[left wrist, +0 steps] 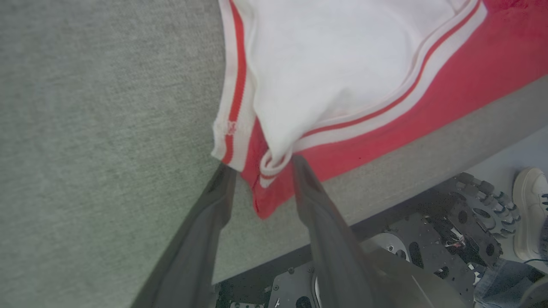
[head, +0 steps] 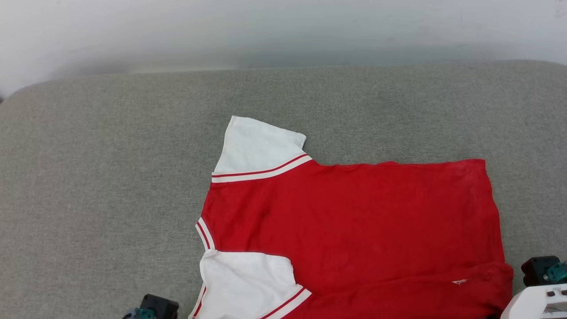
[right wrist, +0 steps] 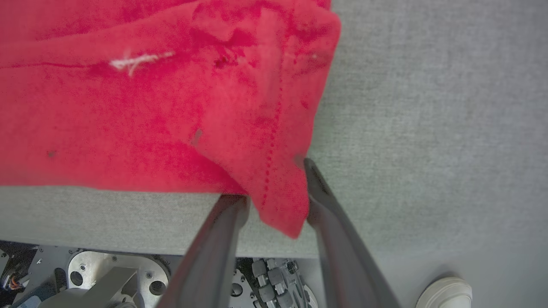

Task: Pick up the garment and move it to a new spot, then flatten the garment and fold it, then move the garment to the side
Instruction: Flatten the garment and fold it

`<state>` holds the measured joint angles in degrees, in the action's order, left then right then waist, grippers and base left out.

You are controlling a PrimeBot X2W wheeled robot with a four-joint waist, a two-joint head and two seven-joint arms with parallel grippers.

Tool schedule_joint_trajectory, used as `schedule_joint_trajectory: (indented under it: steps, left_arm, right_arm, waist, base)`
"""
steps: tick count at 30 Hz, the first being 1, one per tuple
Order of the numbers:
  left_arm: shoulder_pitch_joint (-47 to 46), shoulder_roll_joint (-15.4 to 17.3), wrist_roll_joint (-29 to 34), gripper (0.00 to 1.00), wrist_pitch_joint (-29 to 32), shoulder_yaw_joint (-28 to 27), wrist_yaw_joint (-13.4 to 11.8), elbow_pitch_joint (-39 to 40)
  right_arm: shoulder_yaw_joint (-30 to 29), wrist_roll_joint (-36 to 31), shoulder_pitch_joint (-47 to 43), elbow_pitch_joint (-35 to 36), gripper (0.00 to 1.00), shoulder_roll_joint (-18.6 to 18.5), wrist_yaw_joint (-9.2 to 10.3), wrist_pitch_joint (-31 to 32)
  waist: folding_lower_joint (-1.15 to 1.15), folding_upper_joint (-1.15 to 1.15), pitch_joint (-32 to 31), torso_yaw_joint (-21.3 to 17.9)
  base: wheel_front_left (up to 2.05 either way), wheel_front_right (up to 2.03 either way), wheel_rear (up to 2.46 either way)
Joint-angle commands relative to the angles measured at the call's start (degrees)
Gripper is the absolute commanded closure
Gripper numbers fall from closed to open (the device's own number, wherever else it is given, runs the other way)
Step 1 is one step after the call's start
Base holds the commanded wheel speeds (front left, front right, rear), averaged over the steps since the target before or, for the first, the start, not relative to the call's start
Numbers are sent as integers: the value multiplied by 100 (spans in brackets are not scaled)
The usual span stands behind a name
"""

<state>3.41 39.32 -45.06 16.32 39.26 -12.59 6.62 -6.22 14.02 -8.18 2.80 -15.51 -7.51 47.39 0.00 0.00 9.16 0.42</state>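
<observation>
The garment lies spread on the grey padded surface, neck to the left and hem to the right, plain red side up. Its near long edge is folded over toward the middle. One white sleeve points away and the other lies near the front edge. My left gripper stands open astride the sleeve-side corner of that fold. My right gripper is open too, with the red hem corner loose between its fingers.
The padded surface's front edge runs just under both grippers, with the robot's metal base below it. A person's white shoe stands on the floor beside the base. A pale wall closes the far side.
</observation>
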Motion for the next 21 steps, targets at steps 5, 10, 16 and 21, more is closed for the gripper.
schedule_joint_trajectory:
  steps: [5,10,16,21]
  left_arm:
    - [-236,-40,140,0,-496,-260,-28,-18]
    - [-511,-228,322,0,-1453,-681,-55,125]
    - [-734,-459,766,0,-2729,-1059,-177,135]
    - [-870,-716,1236,0,-3126,-1411,-345,231]
  right_arm:
    - [-41,187,215,181,0,2,4,-220]
    - [-192,455,540,606,0,187,3,-662]
    - [-132,402,880,930,0,255,3,-1631]
    - [-86,398,1011,987,0,376,3,-2679]
  waist:
    - [0,0,-148,-9]
    - [0,0,-277,-34]
    - [0,0,-364,-84]
    - [0,0,-358,-108]
  base:
    - [0,0,0]
    - [0,0,0]
    - [0,0,0]
    - [0,0,0]
